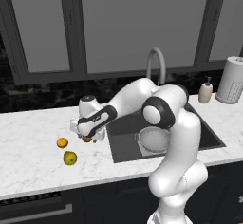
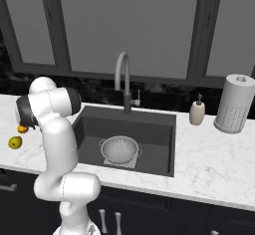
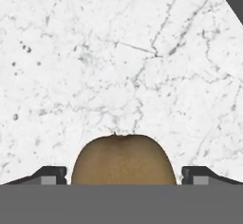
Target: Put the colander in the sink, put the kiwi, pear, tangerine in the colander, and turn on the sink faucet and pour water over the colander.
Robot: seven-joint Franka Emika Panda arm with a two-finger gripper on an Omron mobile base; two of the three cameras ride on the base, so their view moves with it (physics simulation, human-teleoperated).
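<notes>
Arm bent low to its left, pincer (image 3: 123, 175) open, pointing down.

– What's around my gripper (image 3: 123, 176)?
– The kiwi (image 3: 123, 160) sits between my fingertips, bare marble counter (image 3: 95, 66) ahead; the tangerine (image 1: 62, 143) and pear (image 1: 70, 158) lie nearby, apart.

Both base views look forward and down over the sink (image 1: 209, 135) from behind the arm; the hand view faces straight down, close above the counter (image 3: 118, 52).
</notes>
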